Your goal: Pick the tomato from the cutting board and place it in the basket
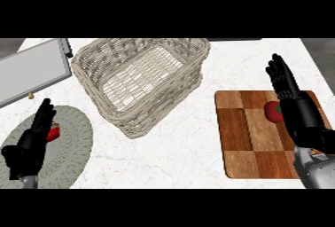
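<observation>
On cutting board [255, 146]: tomato [271, 111] beside open R hand [294, 104] (basket [141, 80] apart).

So the surface [189, 146] is a white marble-looking top with faint grey veining, and it fills pretty much the whole frame. Sitting right on it: a big woven wicker basket [141, 77] in the upper middle, turned at an angle so one corner points down toward the centre. On the right there's a wooden cutting board [252, 142] made of light and dark brown blocks, lying flat and well apart from the basket. Lower left has a round grey woven placemat [72, 133], partly cut off by the frame edge. Upper left, a flat grey panel [29, 73] runs off the frame, just beside the basket.
</observation>
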`<state>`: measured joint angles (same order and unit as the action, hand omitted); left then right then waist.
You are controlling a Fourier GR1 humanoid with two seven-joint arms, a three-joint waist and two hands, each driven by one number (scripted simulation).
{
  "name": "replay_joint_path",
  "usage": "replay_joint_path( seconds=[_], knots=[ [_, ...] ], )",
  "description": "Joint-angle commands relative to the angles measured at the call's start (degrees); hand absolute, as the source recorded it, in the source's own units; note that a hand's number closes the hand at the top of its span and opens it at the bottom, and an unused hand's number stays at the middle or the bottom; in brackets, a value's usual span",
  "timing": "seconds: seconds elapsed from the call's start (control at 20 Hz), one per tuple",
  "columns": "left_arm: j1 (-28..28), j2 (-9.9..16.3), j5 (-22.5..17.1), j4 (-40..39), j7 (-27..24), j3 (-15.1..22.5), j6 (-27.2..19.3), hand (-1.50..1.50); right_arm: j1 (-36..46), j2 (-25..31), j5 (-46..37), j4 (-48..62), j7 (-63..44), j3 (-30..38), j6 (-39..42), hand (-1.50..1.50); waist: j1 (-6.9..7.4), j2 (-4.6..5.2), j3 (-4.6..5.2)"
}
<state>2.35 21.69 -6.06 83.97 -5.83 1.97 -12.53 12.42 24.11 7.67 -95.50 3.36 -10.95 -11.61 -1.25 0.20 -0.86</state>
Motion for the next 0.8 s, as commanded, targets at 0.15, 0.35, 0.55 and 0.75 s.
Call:
replay_joint_path(
  seconds=[0.15,0.35,0.55,0.75],
  knots=[
    [-8.2,3.9,3.8,4.0,0.3,2.5,3.3,0.00,6.4,0.4,12.9,6.3,0.4,-1.5,19.0,1.50,2.62,0.40,0.66],
    [-10.2,4.8,2.8,4.5,0.1,3.9,6.9,0.00,3.8,-11.2,25.8,6.8,-2.9,-5.5,22.7,1.50,3.23,1.06,0.49],
    [-13.6,3.2,4.9,1.9,2.5,2.4,7.8,0.00,3.8,-11.4,17.0,5.0,-2.8,-4.8,18.3,-1.50,1.18,-0.19,0.86],
    [-12.6,3.0,5.6,4.6,4.8,4.4,6.2,0.00,9.1,-4.4,5.5,-2.7,-9.8,-4.0,7.4,-1.50,0.58,-0.62,0.97]
  ],
)
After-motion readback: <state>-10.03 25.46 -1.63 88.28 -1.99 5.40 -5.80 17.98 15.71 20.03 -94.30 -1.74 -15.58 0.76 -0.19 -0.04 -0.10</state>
